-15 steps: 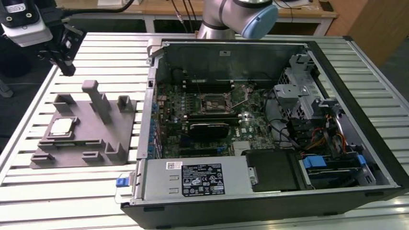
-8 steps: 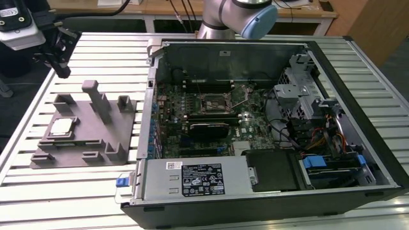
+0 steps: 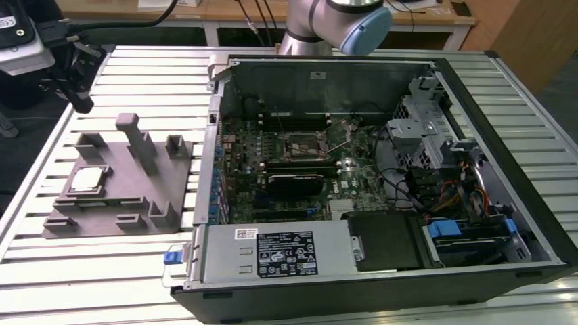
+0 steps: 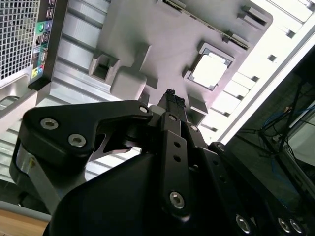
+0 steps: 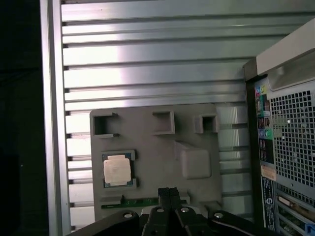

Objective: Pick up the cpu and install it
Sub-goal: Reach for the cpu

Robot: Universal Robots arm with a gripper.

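The cpu (image 3: 88, 179) is a small square chip with a pale silver top. It lies flat in a recess of the grey fixture (image 3: 135, 196) on the exterior view's left, and both wrist views show it too: cpu (image 4: 211, 70), cpu (image 5: 117, 171). My gripper (image 5: 169, 191) hangs above the fixture (image 5: 157, 142), off to one side of the chip and well clear of it. Its fingertips (image 4: 171, 96) are together with nothing between them. In the exterior view the gripper (image 3: 80, 95) is a dark shape at the upper left, high over the table.
An open computer case (image 3: 505, 203) fills the exterior view's right, with the motherboard's bare socket (image 3: 301, 143) near its middle. The fixture has several upright posts (image 3: 131, 128). Its edge slot holds a green strip (image 5: 133, 201). The case's rear panel (image 5: 280, 142) stands beside the fixture on the slatted metal table (image 3: 135, 81).
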